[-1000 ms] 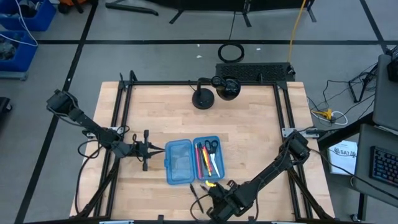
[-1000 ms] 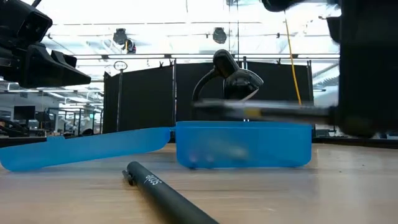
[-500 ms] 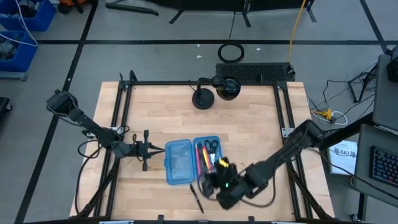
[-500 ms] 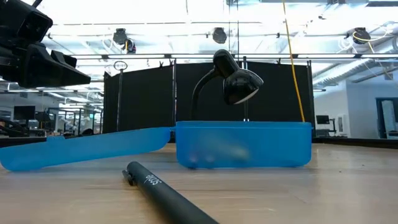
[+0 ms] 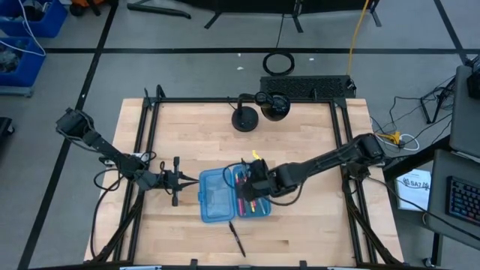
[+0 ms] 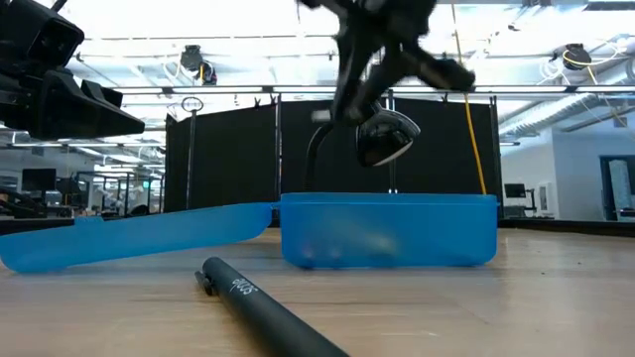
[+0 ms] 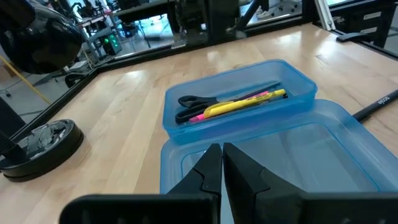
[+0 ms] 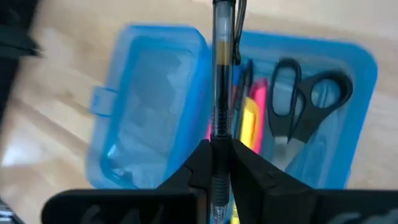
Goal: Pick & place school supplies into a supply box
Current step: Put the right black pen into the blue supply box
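Note:
The blue translucent supply box (image 5: pixel 231 193) lies open on the table, its empty lid half (image 7: pixel 273 155) to the left. Its right half (image 8: pixel 348 81) holds black-handled scissors (image 8: pixel 311 106) and pink and yellow pens (image 7: pixel 242 102). My right gripper (image 5: pixel 253 178) hovers above the right half, shut on a thin clear-barrelled pen (image 8: pixel 222 74). My left gripper (image 5: pixel 180 181) waits shut, just left of the lid. A black pen (image 5: pixel 237 240) lies flat on the table near the box. My right gripper pinches the thin pen between its two fingers (image 8: pixel 199 165), at a point on the barrel (image 8: pixel 222 134) away from the ends. The fingers come from above and from the right, lying across the pen. The pen is lifted clear above the box, its yellowish end (image 5: pixel 255 155) toward the far side.
A black desk lamp (image 5: pixel 246 116) and its head (image 6: pixel 385 134) stand on the far part of the table. A black metal frame (image 5: pixel 150 135) borders the tabletop. Bare wood lies to the right of the box and along the near edge.
My right gripper has risen from beside the near edge and travelled toward the far side, carrying the pen up and over the box's right half. The black pen on the table and my left gripper have stayed put.

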{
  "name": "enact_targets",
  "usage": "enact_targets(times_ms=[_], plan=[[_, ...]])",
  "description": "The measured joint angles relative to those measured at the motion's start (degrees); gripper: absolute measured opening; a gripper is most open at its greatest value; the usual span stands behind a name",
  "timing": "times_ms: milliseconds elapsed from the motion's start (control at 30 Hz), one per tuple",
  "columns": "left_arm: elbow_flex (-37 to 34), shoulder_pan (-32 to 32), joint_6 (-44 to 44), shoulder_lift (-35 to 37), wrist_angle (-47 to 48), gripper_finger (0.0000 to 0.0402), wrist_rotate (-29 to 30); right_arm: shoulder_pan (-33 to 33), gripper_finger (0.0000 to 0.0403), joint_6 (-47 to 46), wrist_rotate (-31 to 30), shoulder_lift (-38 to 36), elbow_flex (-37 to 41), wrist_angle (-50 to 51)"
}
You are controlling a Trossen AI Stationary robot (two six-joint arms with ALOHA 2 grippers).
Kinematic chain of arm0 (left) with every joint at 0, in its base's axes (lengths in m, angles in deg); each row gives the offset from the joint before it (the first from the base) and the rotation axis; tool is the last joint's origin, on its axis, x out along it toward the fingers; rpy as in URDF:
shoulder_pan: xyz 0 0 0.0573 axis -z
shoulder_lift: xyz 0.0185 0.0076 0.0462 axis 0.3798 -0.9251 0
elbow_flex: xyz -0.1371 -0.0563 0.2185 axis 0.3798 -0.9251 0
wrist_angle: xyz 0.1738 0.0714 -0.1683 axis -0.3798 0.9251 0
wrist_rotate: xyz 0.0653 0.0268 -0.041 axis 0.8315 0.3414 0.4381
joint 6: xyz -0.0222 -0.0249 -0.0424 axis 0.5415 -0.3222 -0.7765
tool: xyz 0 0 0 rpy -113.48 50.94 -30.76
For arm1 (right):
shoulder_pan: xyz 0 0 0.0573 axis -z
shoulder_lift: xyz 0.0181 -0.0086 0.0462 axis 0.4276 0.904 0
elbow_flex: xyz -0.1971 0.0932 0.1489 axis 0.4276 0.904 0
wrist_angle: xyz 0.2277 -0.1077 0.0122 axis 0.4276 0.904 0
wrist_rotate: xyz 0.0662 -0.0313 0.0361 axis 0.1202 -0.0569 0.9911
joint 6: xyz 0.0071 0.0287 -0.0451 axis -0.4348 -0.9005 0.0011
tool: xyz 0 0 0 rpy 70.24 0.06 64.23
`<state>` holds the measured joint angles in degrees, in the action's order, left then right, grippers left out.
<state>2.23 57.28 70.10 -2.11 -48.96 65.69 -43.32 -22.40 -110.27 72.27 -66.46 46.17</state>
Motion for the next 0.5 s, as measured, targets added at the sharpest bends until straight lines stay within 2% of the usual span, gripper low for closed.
enact_targets(times_ms=[267,500], plan=[[0.0,0.0,-0.1,0.0,0.1,0.0021,0.0,0.6,0.0027,-5.8,7.3,0.0,10.7,-8.2],[0.0,0.0,-0.1,0.0,0.1,0.0021,0.0,1.3,0.0026,-8.9,9.2,0.0,17.3,-14.7]])
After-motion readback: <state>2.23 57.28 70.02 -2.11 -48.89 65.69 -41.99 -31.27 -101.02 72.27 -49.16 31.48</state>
